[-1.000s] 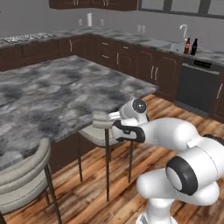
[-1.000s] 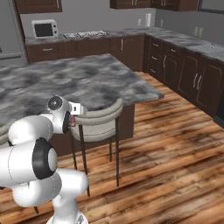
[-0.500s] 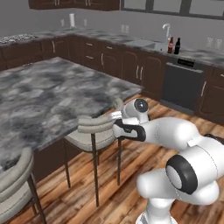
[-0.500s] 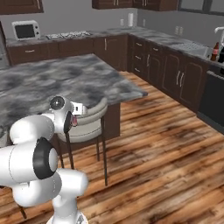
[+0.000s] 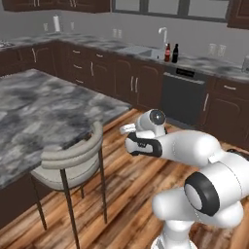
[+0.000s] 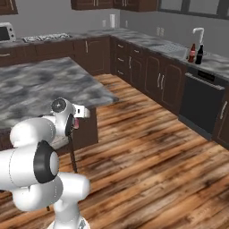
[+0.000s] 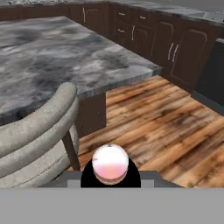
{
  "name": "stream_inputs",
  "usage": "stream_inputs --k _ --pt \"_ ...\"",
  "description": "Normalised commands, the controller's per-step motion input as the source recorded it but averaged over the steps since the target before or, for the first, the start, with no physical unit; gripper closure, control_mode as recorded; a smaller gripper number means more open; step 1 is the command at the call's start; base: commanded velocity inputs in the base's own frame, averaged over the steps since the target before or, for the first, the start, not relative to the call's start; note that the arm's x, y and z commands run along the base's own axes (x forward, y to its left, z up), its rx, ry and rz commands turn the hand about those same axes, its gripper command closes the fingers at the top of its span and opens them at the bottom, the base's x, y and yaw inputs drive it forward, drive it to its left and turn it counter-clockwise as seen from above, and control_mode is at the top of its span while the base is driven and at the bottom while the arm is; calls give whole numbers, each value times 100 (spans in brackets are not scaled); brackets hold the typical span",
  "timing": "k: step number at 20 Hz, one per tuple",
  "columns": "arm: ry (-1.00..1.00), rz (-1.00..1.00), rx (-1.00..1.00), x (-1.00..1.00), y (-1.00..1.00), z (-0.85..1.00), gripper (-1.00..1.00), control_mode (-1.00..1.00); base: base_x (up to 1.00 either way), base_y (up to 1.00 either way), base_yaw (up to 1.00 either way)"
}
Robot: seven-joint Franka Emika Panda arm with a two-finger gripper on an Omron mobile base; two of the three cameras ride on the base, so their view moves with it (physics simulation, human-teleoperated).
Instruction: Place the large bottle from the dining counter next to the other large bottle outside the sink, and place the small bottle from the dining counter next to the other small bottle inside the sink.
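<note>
My gripper is shut on the small bottle, seen end-on as a pale pinkish round shape in a dark ring. The gripper hangs over the wood floor, just off the corner of the dining counter, and also appears in the right base view. Far ahead, the sink with its faucet sits in the back counter. Two large bottles stand side by side just right of it, a red-labelled one and a darker one. The sink's inside, and the other small bottle, are hidden.
A grey curved-back stool stands at the dining counter's edge, close to the left of the hand. A dark dishwasher front sits below the bottles. Open wood floor lies between me and the dark cabinets.
The whole scene has slid across both base views as the base drove: the sink counter and bottles now appear nearer and more central. The arm keeps its pose, still gripping.
</note>
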Motion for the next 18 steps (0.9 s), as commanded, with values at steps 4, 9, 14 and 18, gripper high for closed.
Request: stream_inputs --k 4,9,14,18 --pt "0 0 0 0 0 0 100 100 63 -62 -15" --pt "0 0 0 0 0 0 100 100 79 -44 -16" --pt "0 0 0 0 0 0 100 100 85 -17 -15" --pt "0 0 0 0 0 0 100 100 88 0 -10"
